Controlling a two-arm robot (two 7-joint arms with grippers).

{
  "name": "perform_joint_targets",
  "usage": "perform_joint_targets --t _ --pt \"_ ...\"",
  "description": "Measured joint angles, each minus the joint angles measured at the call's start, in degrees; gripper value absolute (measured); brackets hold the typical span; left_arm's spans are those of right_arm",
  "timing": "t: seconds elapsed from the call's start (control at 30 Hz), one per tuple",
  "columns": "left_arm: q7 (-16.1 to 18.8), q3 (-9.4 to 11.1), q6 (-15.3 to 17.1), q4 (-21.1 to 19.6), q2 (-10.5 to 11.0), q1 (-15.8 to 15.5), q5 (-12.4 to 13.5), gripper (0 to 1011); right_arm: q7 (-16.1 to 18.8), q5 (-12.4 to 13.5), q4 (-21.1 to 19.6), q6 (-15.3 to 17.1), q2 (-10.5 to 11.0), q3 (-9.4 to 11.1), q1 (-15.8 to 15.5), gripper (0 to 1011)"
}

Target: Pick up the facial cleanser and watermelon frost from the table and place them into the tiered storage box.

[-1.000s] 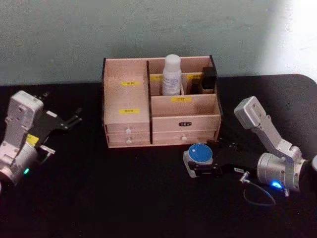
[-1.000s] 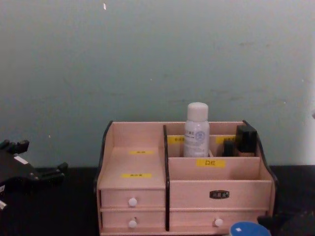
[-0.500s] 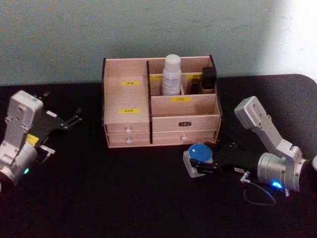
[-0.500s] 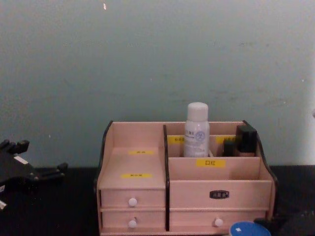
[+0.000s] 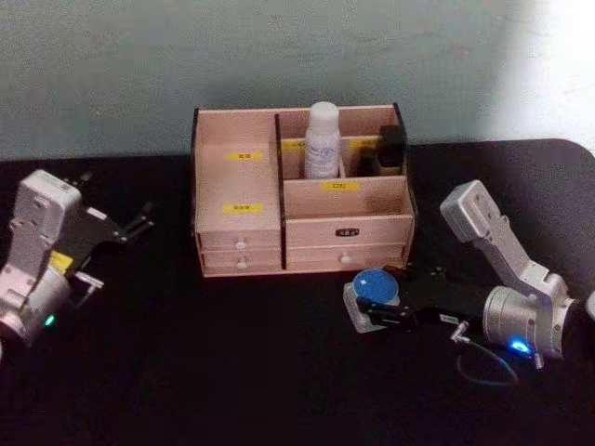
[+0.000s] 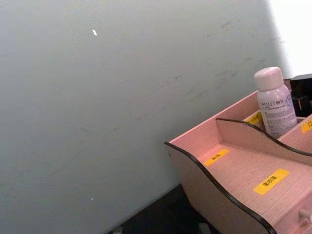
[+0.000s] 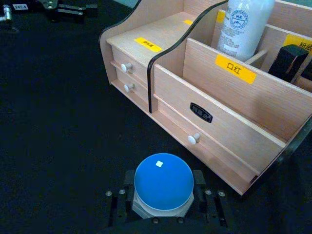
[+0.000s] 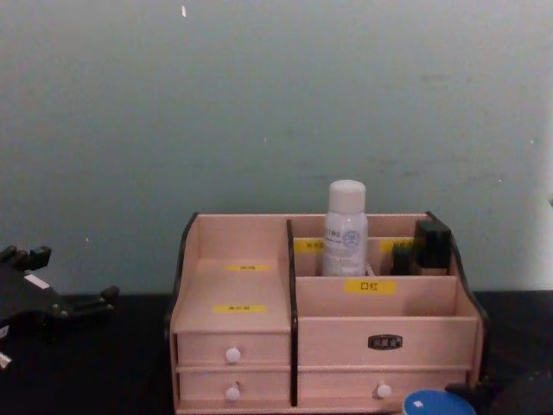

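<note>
1. My right gripper is low over the black tabletop. Its fingers flank the squat pale jar with a round blue lid. The pads look flush against both sides of the jar, so I read this as a grip.
2. The jar is upright, and I can't tell whether its base is off the table. It sits just in front of the right front corner of the light wooden tiered organiser with dark trim, close to the lower drawer knob but apart from it.
3. A white plastic bottle with a rounded cap stands upright in a back compartment of the organiser. I take it for the cleanser, already stowed. That leaves the jar, presumably the watermelon frost.
4. Key relation: the organiser lies ahead of my right fingers and slightly to my left. The labelled front compartment behind its front panel looks bare. The jar is round with its axis vertical, so no turning is needed. My judgement is lift, carry forward over the front wall, then lower.
5. Risk: the front wall is near, so the lift has to clear it before any travel.
6. My left gripper sits with fingers spread to the left of the organiser, well apart from the jar. The right arm is plainly the nearer.
</note>
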Motion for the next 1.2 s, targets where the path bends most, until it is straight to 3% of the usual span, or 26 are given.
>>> perform_joint_targets --t 0.4,0.63,0.93,1.2 --pt "0.0 0.0 0.0 0.0 0.0 0.0 0.0 1001 0.4 1.6 -2.7 -0.8 0.8 1.3 -0.4 715" --pt "0.0 0.0 0.0 0.0 0.0 0.0 0.0 1001 0.3 2.4 -4.4 -0.6 0.7 1.7 0.9 715" --pt "0.0 0.0 0.0 0.0 0.0 0.0 0.0 1001 -0.3 3.1 -4.9 -0.3 -1.1 1.5 4.9 715" --pt "0.0 0.0 0.0 0.0 0.0 0.0 0.0 1002 -0.9 3.0 -3.1 0.2 -4.0 -0.1 9.7 715"
